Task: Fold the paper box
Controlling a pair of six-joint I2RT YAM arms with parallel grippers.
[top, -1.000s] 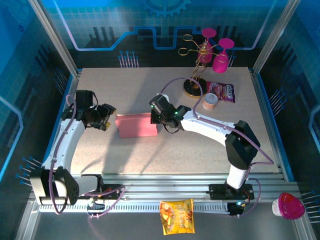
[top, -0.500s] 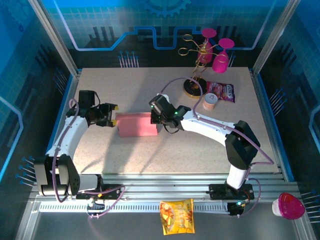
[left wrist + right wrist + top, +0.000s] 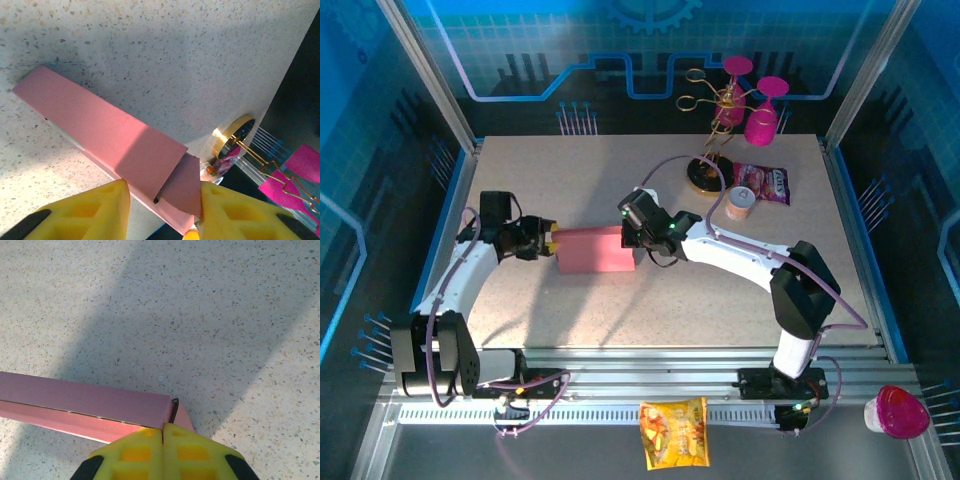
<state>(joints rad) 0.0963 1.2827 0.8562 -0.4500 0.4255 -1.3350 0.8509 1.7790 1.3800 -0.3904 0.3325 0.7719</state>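
Top external view, nearest first: on the table (image 3: 650, 320), the paper box (image 3: 595, 250) stands mid-surface between both arms, already a tall, narrow shape. The left gripper (image 3: 548, 241) straddles its left end; whether the jaws pinch it I cannot tell. The right gripper (image 3: 634, 238) is closed, tips against the right end. In the left wrist view an end flap (image 3: 182, 185) looks untucked, so I judge the folding nearly finished.

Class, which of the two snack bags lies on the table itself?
The purple bag, back right beside the small can; the orange bag lies on the metal ledge at the near edge.
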